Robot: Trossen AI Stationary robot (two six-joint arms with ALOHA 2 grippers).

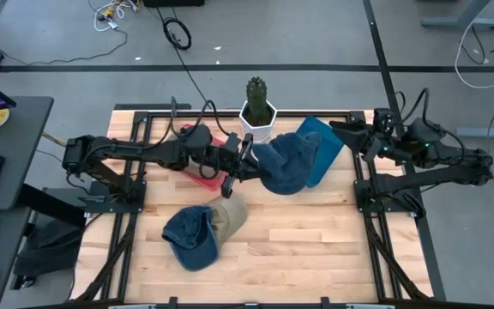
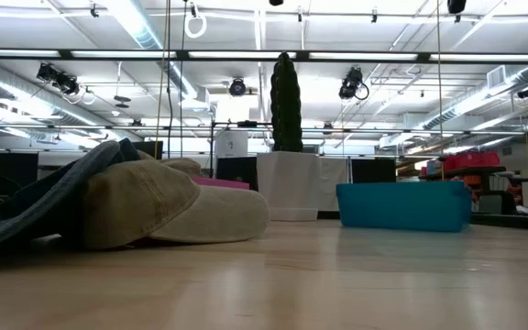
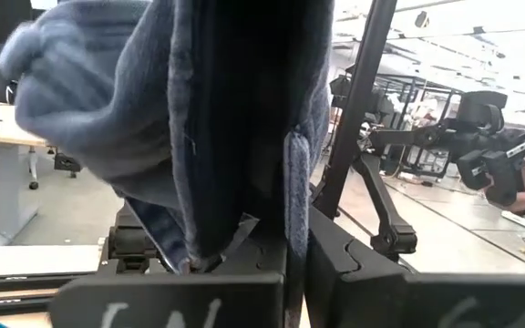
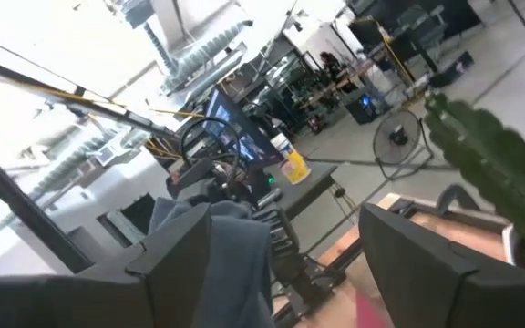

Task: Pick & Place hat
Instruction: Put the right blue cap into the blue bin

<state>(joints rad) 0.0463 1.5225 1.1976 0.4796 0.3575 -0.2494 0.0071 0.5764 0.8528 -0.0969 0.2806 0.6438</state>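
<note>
Clamped in the left gripper's (image 1: 245,168) shut jaws, the blue hat (image 1: 288,163) sticks out ahead of and above them and should be handed over to the right gripper (image 1: 340,130), which is moving in with jaws apart.

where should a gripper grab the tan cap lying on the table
By its brim. The tan cap lies flat with the brim edge free on the side toward the cactus, while the blue cap overlaps its other side. Coming down from above onto that free edge looks cleanest.
</note>
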